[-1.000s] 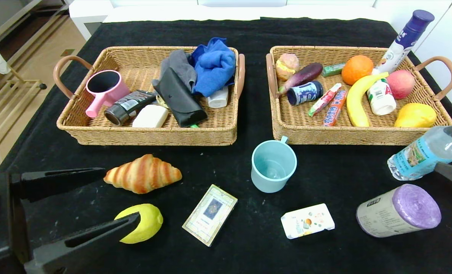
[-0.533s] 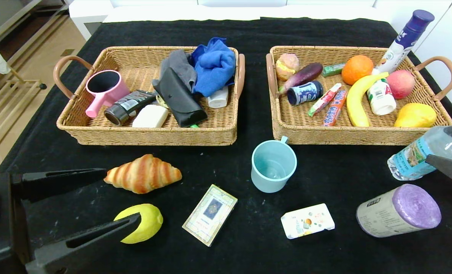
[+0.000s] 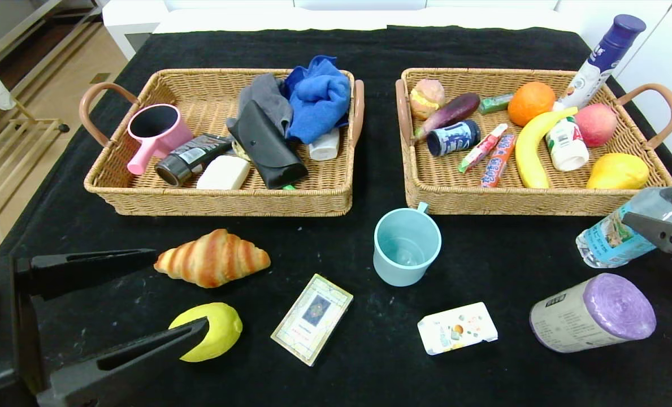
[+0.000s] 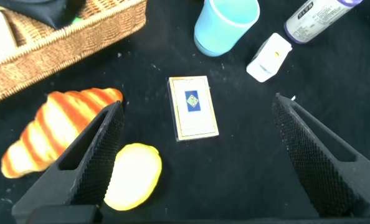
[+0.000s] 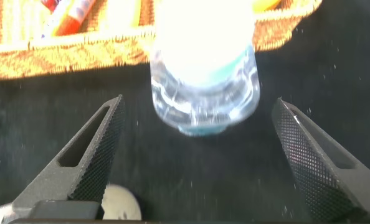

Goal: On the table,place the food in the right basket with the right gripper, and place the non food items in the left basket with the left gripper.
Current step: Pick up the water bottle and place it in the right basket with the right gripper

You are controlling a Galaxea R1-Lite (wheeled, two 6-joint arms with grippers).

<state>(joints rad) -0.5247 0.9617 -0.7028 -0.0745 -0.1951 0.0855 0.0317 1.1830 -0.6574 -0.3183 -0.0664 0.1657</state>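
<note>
On the black table (image 3: 347, 373) lie a croissant (image 3: 212, 257), lemon (image 3: 214, 330), card box (image 3: 312, 318), pale blue mug (image 3: 406, 246), small white carton (image 3: 457, 328) and purple roll (image 3: 593, 312). A water bottle (image 3: 624, 229) stands at the right edge, just in front of the right basket (image 3: 511, 200). My right gripper (image 5: 199, 102) is open, with the bottle's base (image 5: 203, 93) between its fingertips, apart from both. My left gripper (image 3: 180, 291) hangs open near the table's front left, between croissant and lemon. The left basket (image 3: 217, 200) is behind it.
The left basket holds a pink cup (image 3: 157, 133), a black case (image 3: 265, 144), cloths and a soap bar. Fruit, sweets and bottles fill the right basket. A tall white bottle with a purple cap (image 3: 604, 59) leans at its far right corner.
My right gripper has moved forward toward the water bottle, its finger now reaching farther over the bottle's label. The left arm and all the objects stay put.
</note>
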